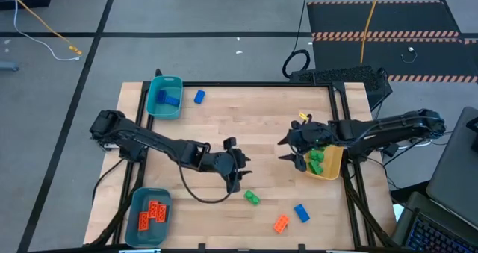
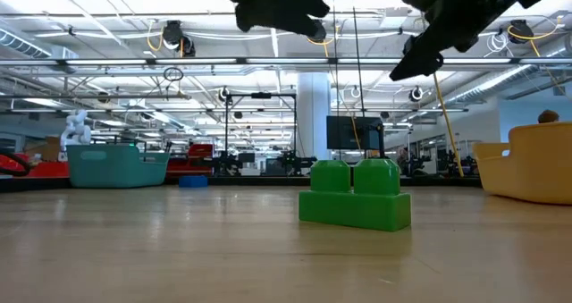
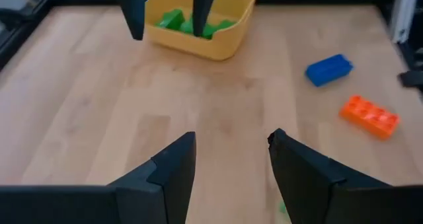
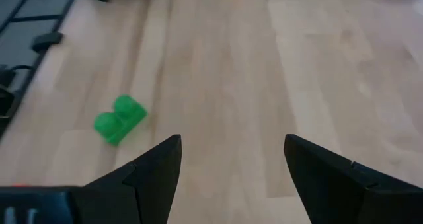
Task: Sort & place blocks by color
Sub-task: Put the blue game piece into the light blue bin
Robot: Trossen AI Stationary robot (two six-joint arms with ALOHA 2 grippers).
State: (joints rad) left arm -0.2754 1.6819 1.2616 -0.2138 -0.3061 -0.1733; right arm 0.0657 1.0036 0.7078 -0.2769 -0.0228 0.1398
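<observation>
Left gripper (image 1: pixel 237 166) hovers mid-table, fingers spread, empty, just beside the loose green block (image 1: pixel 252 198). Blue block (image 1: pixel 301 212) and orange block (image 1: pixel 281 223) lie near the front edge. Right gripper (image 1: pixel 289 148), spread and empty, hangs beside the yellow bin (image 1: pixel 331 170) holding greens.
</observation>
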